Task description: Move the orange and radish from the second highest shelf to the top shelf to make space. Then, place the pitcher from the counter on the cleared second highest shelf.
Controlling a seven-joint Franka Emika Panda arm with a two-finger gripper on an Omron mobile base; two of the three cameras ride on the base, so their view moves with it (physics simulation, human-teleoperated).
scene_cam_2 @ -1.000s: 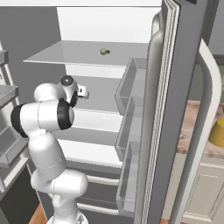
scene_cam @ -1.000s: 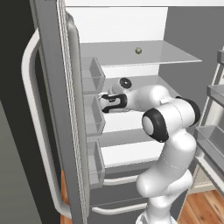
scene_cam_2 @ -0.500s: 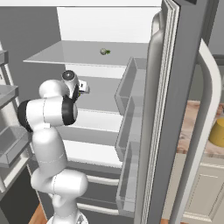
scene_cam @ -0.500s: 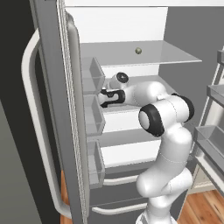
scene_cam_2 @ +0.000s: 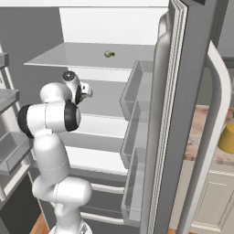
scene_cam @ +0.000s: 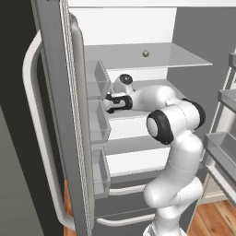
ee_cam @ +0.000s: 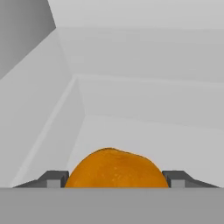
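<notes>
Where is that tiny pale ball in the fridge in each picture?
Left base view: the radish sits on the top shelf, right of centre, above the arm.
Right base view: the radish is upper middle, on the same shelf.
Hand view: faces the orange instead.
Shared landmark: the top shelf.

No writing, label, brand or number seems readable anywhere, though distant surfaces render small and soft.

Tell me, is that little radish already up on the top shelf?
Yes. The radish sits on the see-through top shelf, while the orange lies between the gripper fingertips lower down.
</notes>
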